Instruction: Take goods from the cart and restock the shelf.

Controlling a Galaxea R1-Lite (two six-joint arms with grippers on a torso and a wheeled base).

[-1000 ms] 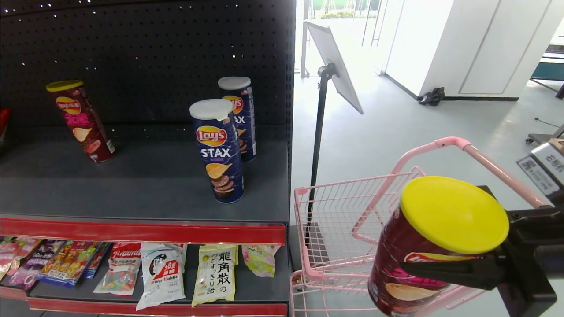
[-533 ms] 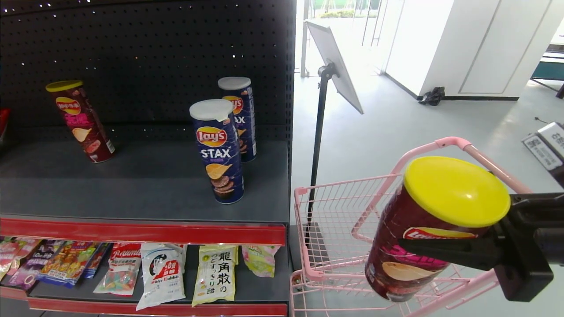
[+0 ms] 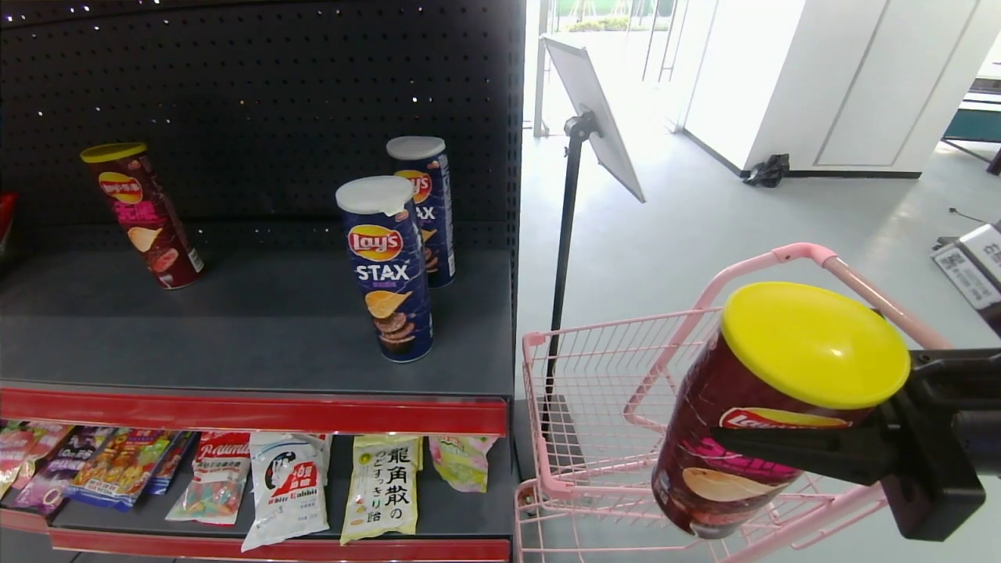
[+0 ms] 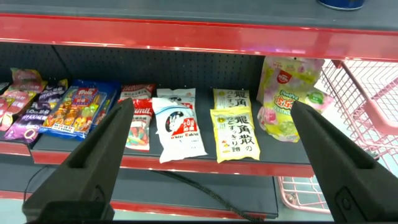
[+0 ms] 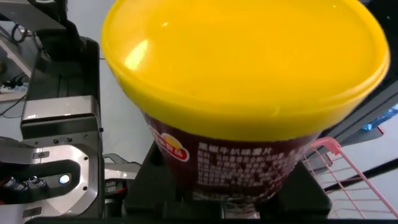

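Note:
My right gripper [image 3: 790, 453] is shut on a maroon chips can [image 3: 751, 422] with a yellow lid [image 5: 242, 59], held tilted above the pink cart [image 3: 602, 407] to the right of the shelf. On the grey upper shelf [image 3: 258, 328] stand two blue chips cans [image 3: 385, 270], one behind the other, and a matching maroon can [image 3: 145, 215] at the back left. My left gripper [image 4: 208, 155] is open, low down, facing the lower shelf [image 4: 174, 162] of snack bags.
Several snack bags [image 3: 289, 485] lie on the lower shelf under a red rail [image 3: 250, 410]. A sign stand [image 3: 575, 180] rises behind the cart. The shelf floor between the maroon can and the blue cans is bare.
My right gripper raised the maroon can slightly, then settled a touch lower. The left arm and shelf items stayed put.

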